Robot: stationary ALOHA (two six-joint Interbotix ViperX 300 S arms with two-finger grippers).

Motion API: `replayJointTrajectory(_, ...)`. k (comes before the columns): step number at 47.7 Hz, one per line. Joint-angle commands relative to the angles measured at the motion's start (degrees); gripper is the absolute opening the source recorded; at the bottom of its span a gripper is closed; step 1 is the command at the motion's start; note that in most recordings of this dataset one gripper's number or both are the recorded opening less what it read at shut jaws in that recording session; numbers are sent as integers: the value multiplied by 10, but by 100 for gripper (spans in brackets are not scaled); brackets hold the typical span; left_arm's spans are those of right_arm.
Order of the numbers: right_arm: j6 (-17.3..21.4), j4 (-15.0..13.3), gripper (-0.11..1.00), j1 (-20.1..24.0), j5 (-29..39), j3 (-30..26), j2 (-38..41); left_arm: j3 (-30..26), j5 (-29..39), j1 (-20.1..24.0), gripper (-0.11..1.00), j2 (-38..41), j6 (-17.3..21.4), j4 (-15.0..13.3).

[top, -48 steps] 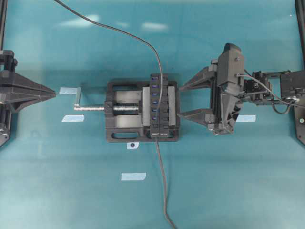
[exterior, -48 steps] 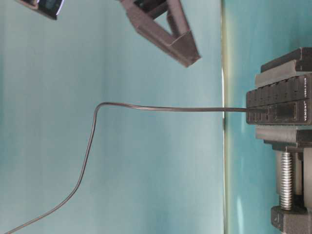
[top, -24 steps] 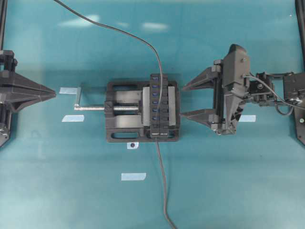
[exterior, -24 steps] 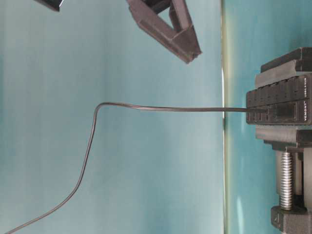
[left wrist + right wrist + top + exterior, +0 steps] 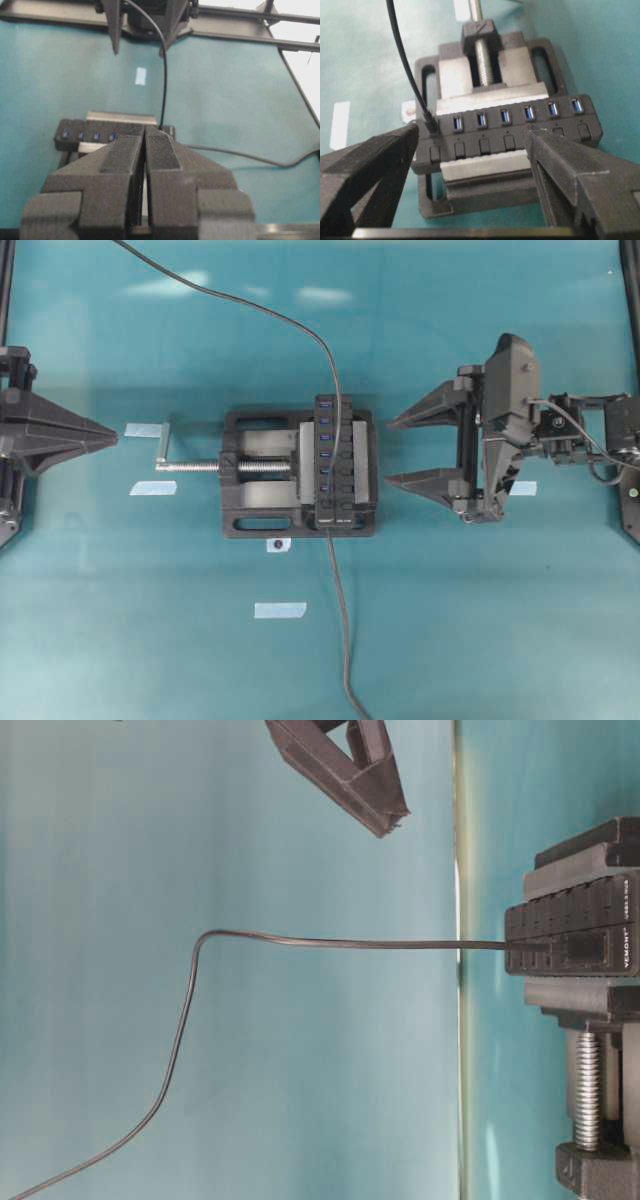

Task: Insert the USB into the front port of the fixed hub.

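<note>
Overhead view: right gripper (image 5: 402,450), fingers wide apart and empty, has backed off the fixed hub (image 5: 332,462); USB (image 5: 431,126) sits in its front port. Left gripper (image 5: 112,436) fingers together. Insertion looks done.

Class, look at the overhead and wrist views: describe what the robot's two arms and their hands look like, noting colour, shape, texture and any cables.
Both arms are matte black. The left hand tapers to a wedge; its fingers are long, flat-sided and ribbed on the inner faces. The right hand has two pointed triangular fingers with a grainy surface, mounted on a bulky black housing. A thin black cable loops along the right wrist.
</note>
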Motion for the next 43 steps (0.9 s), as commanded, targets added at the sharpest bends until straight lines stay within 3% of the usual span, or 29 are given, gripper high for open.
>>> replayJointTrajectory(1,8,2,86,-1,-10,-4,-10,-6,-6,2,0,2,0,0)
replayJointTrajectory(30,25,3,86,-1,-13,17,-4,3,-10,2,0,2,-1,1)
replayJointTrajectory(43,26,3,86,-1,-54,17,23,9,-16,6,0,3,-2,1)
